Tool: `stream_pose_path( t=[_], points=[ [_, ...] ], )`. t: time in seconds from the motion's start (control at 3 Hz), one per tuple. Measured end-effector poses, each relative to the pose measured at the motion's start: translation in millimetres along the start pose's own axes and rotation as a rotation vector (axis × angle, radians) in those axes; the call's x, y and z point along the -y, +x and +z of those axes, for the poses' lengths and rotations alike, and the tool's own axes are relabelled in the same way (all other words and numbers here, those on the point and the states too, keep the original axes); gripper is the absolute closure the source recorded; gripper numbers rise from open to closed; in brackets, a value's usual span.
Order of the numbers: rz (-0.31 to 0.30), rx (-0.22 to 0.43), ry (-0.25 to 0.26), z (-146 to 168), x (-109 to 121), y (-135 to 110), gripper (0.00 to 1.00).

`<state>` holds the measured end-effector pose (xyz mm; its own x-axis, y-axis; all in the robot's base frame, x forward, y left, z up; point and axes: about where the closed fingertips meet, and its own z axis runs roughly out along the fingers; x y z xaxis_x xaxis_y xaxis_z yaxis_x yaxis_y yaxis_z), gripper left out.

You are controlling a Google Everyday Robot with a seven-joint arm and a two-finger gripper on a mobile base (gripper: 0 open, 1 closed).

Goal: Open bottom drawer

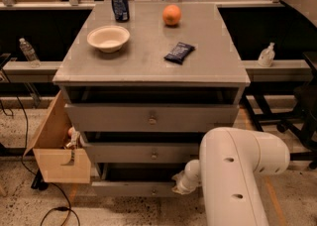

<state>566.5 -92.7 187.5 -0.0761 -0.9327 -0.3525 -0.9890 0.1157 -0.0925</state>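
Observation:
The bottom drawer is the lowest grey front of the cabinet, with a small knob at its centre. It stands a little out from the cabinet, with a dark gap above it. My gripper is at the right end of this drawer front, at the end of the white wrist. The big white arm hides the drawer's right end and the lower right of the cabinet.
The mid drawer and top drawer sit above. On the top are a bowl, a can, an orange and a dark packet. An open cardboard box stands at the left. A cable lies on the floor.

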Motion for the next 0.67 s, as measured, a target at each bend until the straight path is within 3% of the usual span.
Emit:
stream_pose_path(
  t=[0.33,0.67],
  points=[
    [0.052,0.002,0.01,-9.9,-16.5,4.4,1.0],
    [0.052,0.002,0.01,-9.9,-16.6,4.4,1.0]
  ],
)
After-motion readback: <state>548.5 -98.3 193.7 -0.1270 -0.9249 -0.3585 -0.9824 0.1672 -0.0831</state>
